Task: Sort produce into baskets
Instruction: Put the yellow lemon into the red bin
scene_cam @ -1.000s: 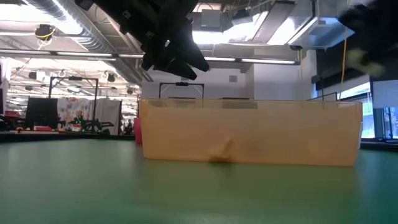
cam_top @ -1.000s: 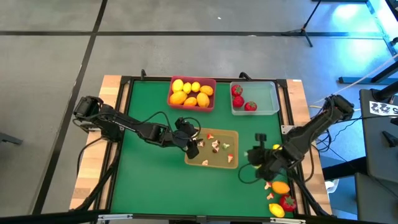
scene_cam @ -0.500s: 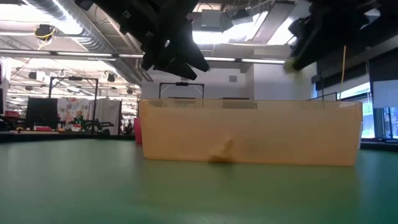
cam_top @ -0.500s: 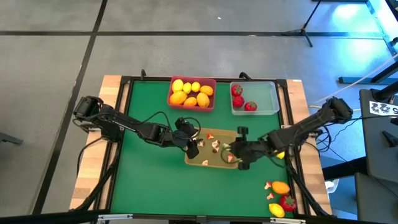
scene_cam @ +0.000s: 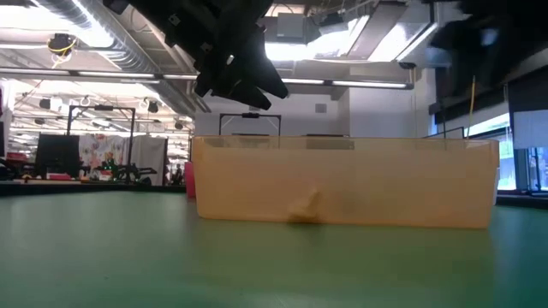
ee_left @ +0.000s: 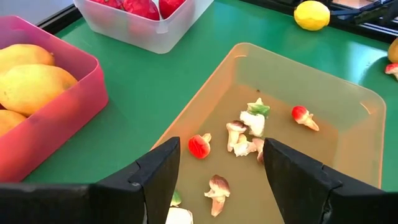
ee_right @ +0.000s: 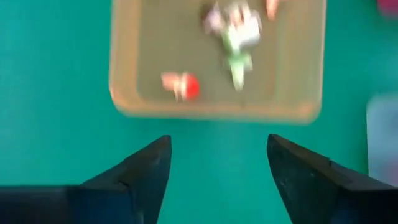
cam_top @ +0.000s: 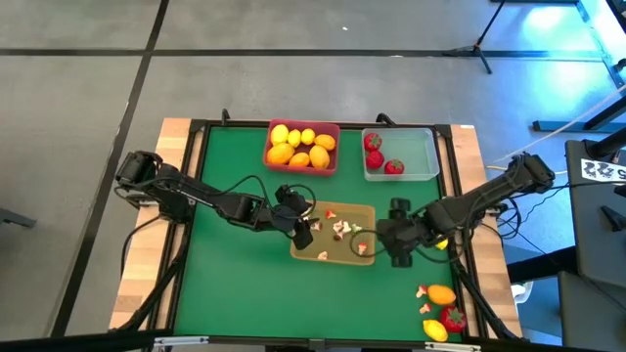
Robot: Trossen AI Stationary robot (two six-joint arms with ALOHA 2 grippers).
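Five loose toy pieces (cam_top: 439,309), orange, yellow and red, lie at the near right corner of the green surface (cam_top: 235,284), and my right end effector (cam_top: 396,238), fingers spread and empty, hangs just beside the tan-yellow shallow plastic tray (cam_top: 305,251), so they are toward me from it. I judge the right arm nearer. The left end effector (cam_top: 305,231), half-open and empty, hovers over that tray's other end.

Both claws flank the tan tray (cam_top: 369,210); green mat (cam_top: 235,284) open.
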